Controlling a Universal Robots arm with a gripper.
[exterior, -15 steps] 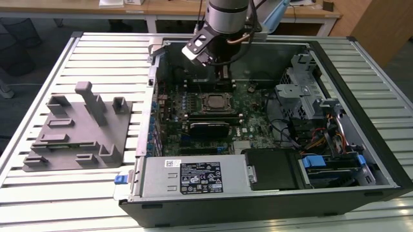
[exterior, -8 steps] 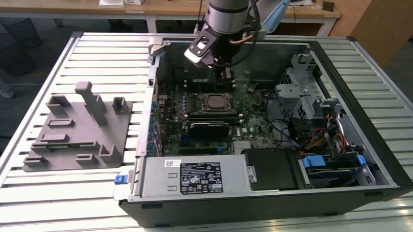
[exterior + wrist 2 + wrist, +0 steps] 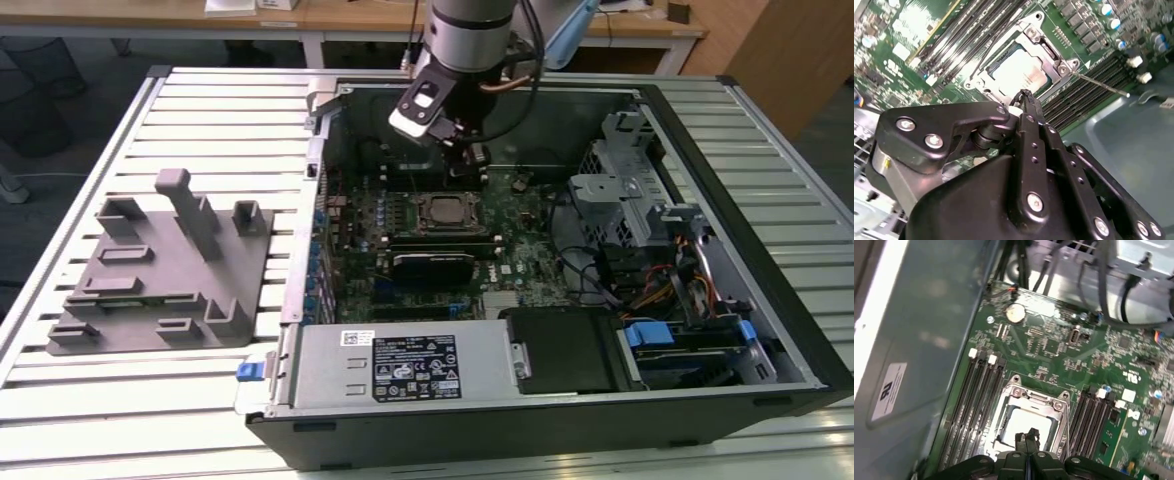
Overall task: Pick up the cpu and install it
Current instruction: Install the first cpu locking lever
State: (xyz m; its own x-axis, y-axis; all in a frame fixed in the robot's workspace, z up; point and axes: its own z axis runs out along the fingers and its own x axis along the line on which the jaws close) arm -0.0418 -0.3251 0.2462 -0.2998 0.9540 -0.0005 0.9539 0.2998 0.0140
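Hovering gripper (image 3: 1024,96), cpu (image 3: 1017,70) inside socket frame (image 3: 1048,50)

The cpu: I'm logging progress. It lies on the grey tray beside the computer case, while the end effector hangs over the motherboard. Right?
No. The cpu sits in the socket on the motherboard, not on the grey tray; the second wrist view shows it. The end effector does hang over the motherboard.

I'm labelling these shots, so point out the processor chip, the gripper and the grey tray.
Chip (image 3: 1019,70): second wrist view, middle of its silvery top.
Gripper (image 3: 1027,435): first wrist view, between its fingertips.
Grey tray (image 3: 150,268): exterior view, bare flat base.
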